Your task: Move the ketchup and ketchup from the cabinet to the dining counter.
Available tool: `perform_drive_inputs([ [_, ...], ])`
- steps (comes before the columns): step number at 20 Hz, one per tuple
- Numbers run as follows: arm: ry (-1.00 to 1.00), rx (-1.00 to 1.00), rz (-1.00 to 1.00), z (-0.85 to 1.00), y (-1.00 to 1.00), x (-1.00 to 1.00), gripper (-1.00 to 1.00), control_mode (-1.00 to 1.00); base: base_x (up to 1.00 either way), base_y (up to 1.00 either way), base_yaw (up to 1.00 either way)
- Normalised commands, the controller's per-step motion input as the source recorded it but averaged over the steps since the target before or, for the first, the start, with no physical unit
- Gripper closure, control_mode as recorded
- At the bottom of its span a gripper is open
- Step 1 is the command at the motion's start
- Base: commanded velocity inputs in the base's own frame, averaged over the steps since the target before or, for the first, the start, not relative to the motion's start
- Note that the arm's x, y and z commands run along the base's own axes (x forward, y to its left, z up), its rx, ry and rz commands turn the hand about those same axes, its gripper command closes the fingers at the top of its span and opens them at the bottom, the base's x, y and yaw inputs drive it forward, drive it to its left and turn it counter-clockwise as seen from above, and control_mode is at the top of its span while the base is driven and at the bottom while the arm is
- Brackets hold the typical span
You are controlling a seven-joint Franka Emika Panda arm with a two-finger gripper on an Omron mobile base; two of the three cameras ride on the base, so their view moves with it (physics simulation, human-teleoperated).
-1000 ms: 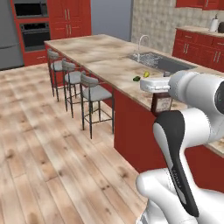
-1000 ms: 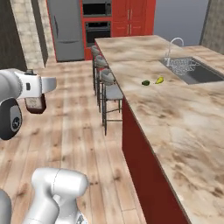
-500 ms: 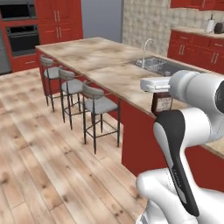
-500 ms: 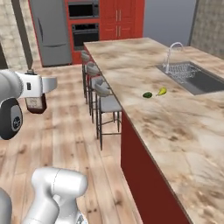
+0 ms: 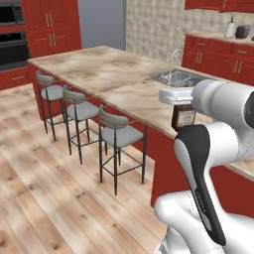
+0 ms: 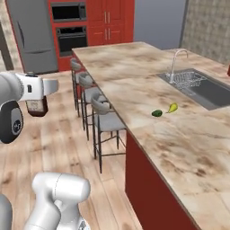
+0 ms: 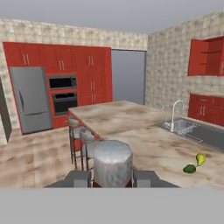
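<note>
One ketchup (image 5: 184, 117) bottle, dark red-brown with a pale label, hangs under my white hand with my gripper (image 5: 182, 103) shut on its neck. From the right base view the ketchup (image 6: 37, 107) and gripper (image 6: 36, 99) are over the wooden floor, left of the stools and apart from the dining counter (image 6: 134, 92). In the hand view the bottle's grey cap (image 7: 113, 160) sits between my two fingers (image 7: 78, 178), and the dining counter (image 7: 127, 124) stretches ahead. The cabinet (image 7: 208, 57) stands open on the far right wall.
Three grey stools (image 5: 118, 135) line the island's near side. A steel sink (image 6: 199, 88) with a faucet is set into the top. A small green fruit (image 6: 157, 113) and a yellow one (image 6: 172, 108) lie near the sink. A fridge (image 7: 30, 99) and wall ovens (image 7: 63, 94) stand at the back.
The whole scene has shifted in both base views, so the base has moved; the island and stools now look nearer. The bottle stays held the same way under my hand.
</note>
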Motion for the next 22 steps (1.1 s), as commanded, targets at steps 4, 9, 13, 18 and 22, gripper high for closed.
perform_drive_inputs([
  [4,0.0,0.0,0.0,0.0,0.0,0.0,1.0,1.0,0.7,0.54,-0.24],
  [9,0.0,0.0,0.0,0.0,0.0,0.0,1.0,1.0,0.7,0.42,-0.22],
  [13,0.0,0.0,0.0,0.0,0.0,0.0,1.0,1.0,0.66,0.15,-0.14],
  [18,0.0,0.0,0.0,0.0,0.0,0.0,1.0,1.0,0.69,0.05,-0.13],
  [22,0.0,0.0,0.0,0.0,0.0,0.0,1.0,1.0,0.64,-0.13,-0.04],
])
